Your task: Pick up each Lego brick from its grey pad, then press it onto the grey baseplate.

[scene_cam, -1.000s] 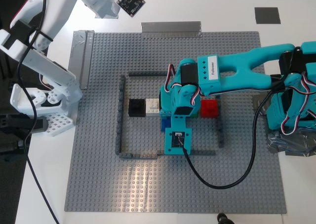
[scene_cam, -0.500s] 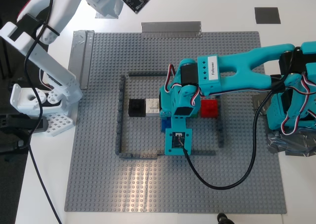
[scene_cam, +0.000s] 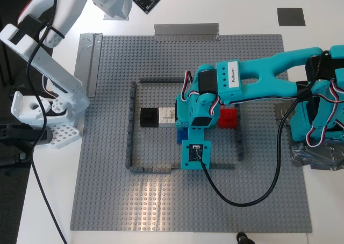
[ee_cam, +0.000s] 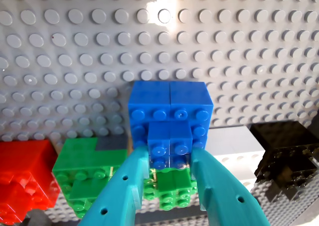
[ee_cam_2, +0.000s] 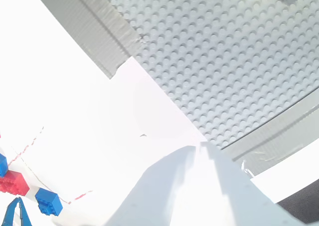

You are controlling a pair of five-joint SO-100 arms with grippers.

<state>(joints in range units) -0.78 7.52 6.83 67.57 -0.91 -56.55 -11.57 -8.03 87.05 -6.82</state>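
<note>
Blue brick (ee_cam: 170, 117) sits on grey baseplate (scene_cam: 161, 201), at 3 o'clock of white brick (scene_cam: 166, 115); my first gripper (ee_cam: 169, 173) clamps it. Risk: tilting jaws unseat it.

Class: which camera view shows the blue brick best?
The first wrist view: the blue brick fills the frame centre, studs visible, between my first gripper's fingers. In the exterior view only a sliver shows beneath the arm. The second wrist view does not show it.
</note>
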